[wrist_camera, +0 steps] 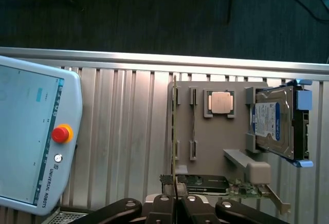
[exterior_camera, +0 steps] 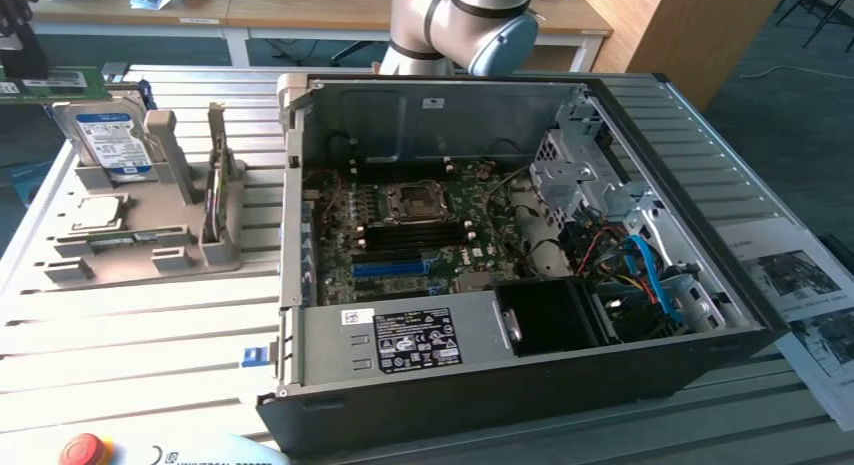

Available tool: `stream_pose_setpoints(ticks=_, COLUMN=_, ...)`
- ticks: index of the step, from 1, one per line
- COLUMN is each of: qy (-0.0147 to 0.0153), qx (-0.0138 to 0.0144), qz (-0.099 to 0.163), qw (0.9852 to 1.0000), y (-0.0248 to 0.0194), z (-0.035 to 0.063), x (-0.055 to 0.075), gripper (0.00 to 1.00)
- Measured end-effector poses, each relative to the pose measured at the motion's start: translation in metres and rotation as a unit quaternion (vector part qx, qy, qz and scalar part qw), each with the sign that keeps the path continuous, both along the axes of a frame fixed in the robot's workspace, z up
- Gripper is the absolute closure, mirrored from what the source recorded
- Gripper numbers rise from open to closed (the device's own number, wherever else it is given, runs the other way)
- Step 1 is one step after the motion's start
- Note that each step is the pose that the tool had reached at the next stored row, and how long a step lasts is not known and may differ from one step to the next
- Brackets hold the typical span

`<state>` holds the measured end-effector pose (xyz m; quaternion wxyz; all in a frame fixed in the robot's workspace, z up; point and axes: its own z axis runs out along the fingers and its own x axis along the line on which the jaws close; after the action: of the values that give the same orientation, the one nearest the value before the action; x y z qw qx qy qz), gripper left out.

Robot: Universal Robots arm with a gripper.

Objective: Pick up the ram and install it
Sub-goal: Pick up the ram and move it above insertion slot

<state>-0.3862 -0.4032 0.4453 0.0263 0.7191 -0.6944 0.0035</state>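
Green ram, long axis level, sits pinched in the narrowly closed hand above the grey parts tray. The open computer case lies well apart, toward the exterior view's right.

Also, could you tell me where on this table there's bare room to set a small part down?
The slatted table is bare between the grey parts holder, the teach pendant and the open computer case. Crowded: the holder itself, with hard drive and processor, the case's inside, and the exterior view's right edge, under printed sheets.
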Motion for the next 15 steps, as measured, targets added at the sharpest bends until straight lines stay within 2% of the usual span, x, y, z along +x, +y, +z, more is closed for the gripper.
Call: stream_pose_setpoints(ticks=15, qy=0.013, qx=0.0, qz=0.0, qw=0.9999, y=-0.0003, z=0.0006, x=0.034, gripper=0.88)
